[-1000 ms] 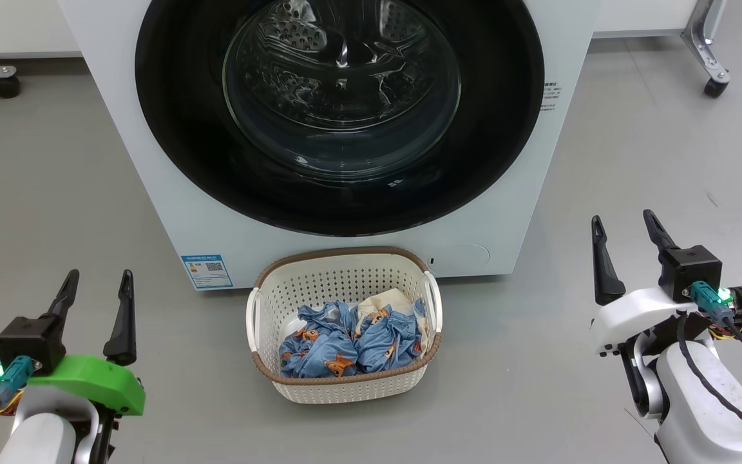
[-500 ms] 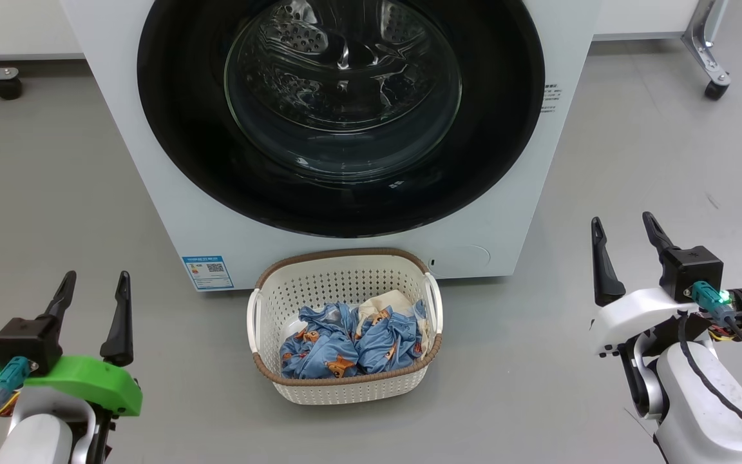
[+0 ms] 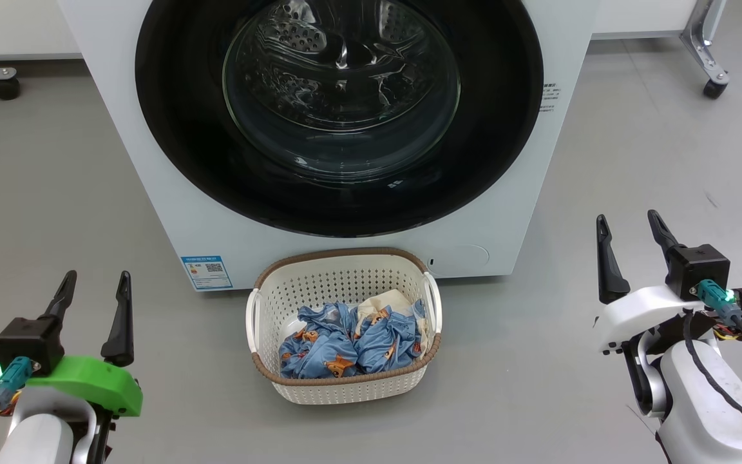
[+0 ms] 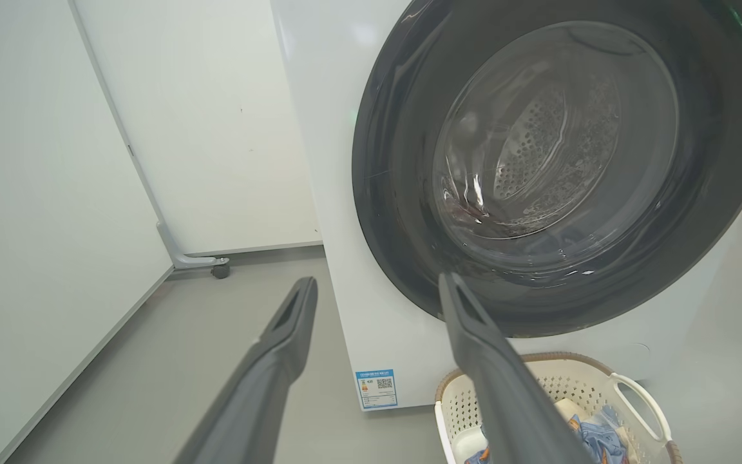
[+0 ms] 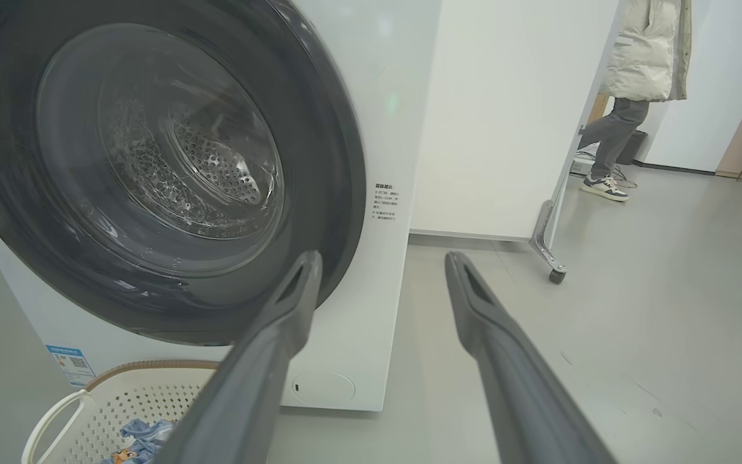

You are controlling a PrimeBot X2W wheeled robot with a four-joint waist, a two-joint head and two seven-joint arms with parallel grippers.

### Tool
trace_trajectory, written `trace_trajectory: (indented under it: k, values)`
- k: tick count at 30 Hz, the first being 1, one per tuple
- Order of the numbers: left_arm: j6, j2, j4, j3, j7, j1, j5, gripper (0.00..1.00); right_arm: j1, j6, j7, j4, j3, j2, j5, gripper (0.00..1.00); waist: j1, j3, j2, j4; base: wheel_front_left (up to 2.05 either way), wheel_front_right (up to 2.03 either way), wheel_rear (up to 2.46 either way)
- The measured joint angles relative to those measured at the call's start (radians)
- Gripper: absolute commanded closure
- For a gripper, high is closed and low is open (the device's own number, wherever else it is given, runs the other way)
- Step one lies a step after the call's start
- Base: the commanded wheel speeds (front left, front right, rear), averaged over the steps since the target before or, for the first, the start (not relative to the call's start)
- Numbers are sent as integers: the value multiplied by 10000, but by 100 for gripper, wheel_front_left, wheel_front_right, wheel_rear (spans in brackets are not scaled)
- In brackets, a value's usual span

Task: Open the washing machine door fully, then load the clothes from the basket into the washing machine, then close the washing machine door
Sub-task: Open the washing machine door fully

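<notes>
The left gripper (image 3: pixel 99 277) and right gripper (image 3: pixel 627 218) are hovering with fingers spread apart, holding nothing. Between them the basket (image 3: pixel 339 283) is sitting on the floor (image 3: pixel 55 193) holding the clothes (image 3: pixel 345 345), just before the washing machine (image 3: pixel 152 212). The washing machine door (image 3: pixel 171 129) is sitting closed.

washing machine door (image 3: pixel 171 129) is shut on the white washing machine (image 3: pixel 126 193); basket (image 3: pixel 339 390) of blue clothes (image 3: pixel 345 345) sits right in front.
</notes>
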State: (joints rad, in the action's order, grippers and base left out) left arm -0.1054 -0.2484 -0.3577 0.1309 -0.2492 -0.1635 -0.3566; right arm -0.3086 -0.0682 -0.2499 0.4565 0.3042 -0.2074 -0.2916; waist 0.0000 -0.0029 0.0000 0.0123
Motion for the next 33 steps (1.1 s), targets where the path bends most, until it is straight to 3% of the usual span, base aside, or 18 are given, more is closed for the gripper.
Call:
trace_trajectory:
  k: [33]
  values:
    - [-130,6,192,-209,0,-6,311,0,0,148,0,-86,-286,117,23,0,0,134,0,-8,6,6,-11]
